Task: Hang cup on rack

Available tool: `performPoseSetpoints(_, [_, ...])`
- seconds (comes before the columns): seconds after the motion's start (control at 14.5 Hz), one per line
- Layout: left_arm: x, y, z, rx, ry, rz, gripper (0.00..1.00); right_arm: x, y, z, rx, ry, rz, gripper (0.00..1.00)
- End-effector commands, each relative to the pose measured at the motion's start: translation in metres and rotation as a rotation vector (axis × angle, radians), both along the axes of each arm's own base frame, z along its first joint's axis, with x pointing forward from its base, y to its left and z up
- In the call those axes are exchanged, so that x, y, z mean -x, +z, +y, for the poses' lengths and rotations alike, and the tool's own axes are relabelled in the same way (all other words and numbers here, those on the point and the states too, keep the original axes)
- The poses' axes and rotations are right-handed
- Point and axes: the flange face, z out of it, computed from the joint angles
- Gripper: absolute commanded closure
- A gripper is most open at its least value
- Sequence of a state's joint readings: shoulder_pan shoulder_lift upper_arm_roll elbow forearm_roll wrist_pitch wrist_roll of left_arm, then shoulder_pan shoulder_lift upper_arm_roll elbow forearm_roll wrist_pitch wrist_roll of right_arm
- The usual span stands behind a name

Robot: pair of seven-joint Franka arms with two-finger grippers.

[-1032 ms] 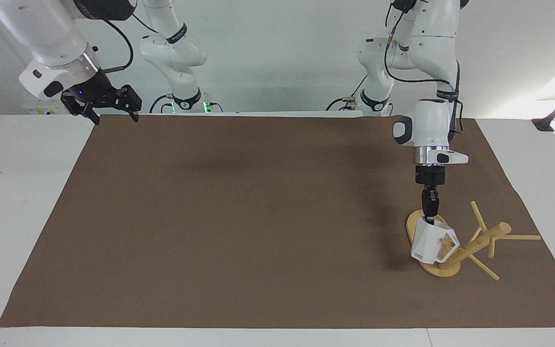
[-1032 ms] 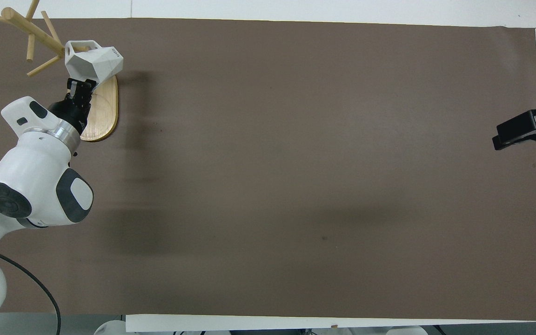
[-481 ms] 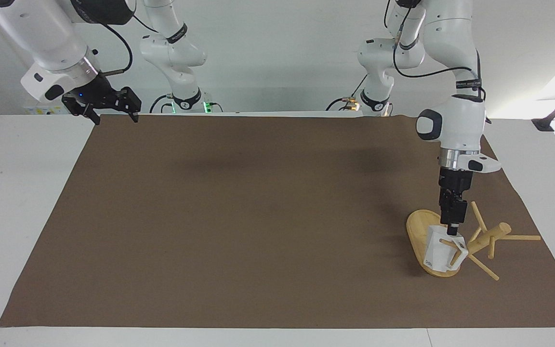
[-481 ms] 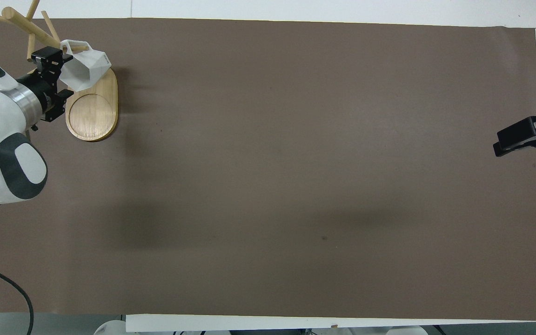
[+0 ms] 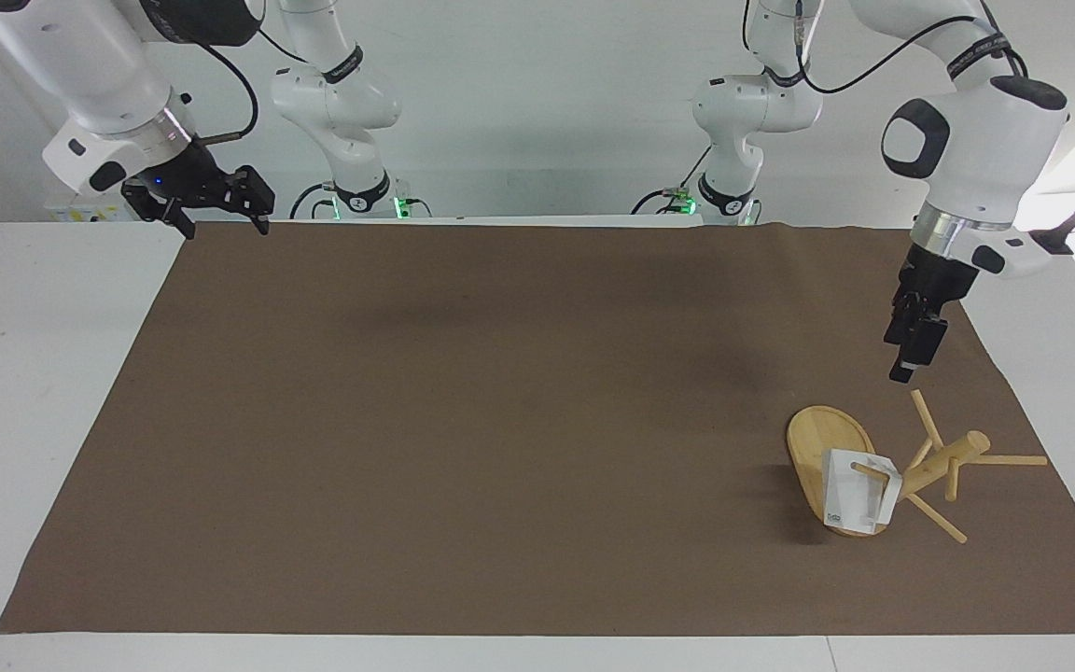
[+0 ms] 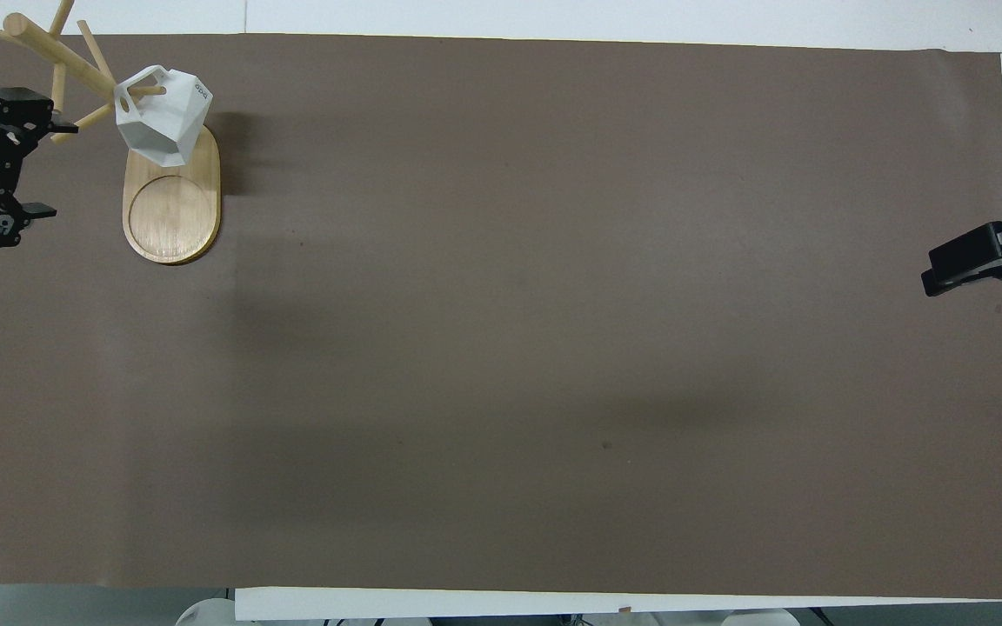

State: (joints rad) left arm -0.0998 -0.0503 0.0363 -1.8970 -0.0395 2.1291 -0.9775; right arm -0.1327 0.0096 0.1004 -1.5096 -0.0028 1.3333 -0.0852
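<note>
With the small white faceted cup hung by its angular handle on a peg of the light bamboo mug-tree rack, at the left arm's end of the table, task looks done. Right tool waits over the table edge, fingers spread, empty. Cup prob. light, rigid, slick, chippable; if regrasped, pinch rim wall. Left tool up over rack, empty, pointing down; fingers: spread.

1. Rack: light wood, smooth, visible grain on base.
2. Cup: white, matt, faceted, plastic-like.
3. Table cover: brown, matt, paper-like.
4. Arm shells: glossy white plastic.
</note>
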Motion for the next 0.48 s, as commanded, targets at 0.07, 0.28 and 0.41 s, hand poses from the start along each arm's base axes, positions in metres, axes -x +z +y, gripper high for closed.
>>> performPoseSetpoints(0.07, [0.003, 0.039, 0.004, -0.085, -0.257, 0.121, 0.0, 0.011, -0.001, 0.002, 0.02, 0.005, 0.011, 0.0])
performPoseSetpoints(0.28, [0.007, 0.058, 0.004, -0.13, -0.588, 0.238, 0.0, 0.011, -0.004, -0.003, 0.016, -0.004, 0.013, 0.0])
performPoseSetpoints(0.41, [0.011, 0.065, 0.011, -0.121, -0.805, 0.292, 0.0, 0.011, -0.004, -0.002, 0.016, -0.003, 0.013, 0.0])
